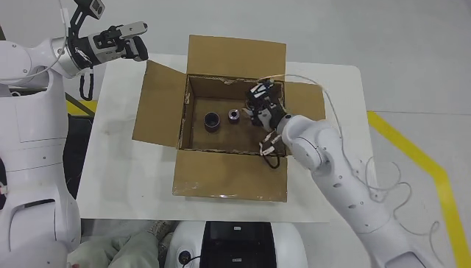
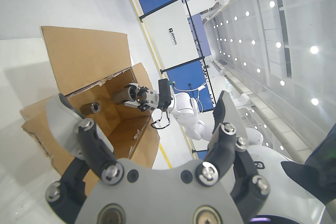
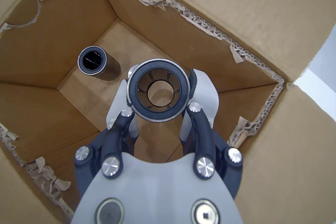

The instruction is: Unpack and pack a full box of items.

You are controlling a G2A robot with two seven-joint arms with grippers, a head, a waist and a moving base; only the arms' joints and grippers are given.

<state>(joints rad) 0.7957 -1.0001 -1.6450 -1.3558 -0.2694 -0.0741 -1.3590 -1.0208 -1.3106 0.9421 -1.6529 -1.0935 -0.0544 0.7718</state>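
Box (image 1: 158, 106) on the desk (image 1: 118, 165) holds two upright metal tubes (image 3: 92, 61). The right pincer (image 2: 130, 95) grips a third tube (image 3: 158, 89) beside them, and the left pincer (image 1: 140, 37) gapes wide, well apart.

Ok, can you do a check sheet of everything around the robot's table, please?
Surface: white table, box in its middle.
Job's things: open cardboard box, flaps out; two metal cylinders standing on its floor; a third cylinder held in its opening.
Clutter: nothing seen.
Hands: right hand shut on the third cylinder; left hand open, empty, off the table's far corner.
Cables: white cable arcs along the right arm.
Surroundings: grey floor, yellow floor line, blue and white panels.
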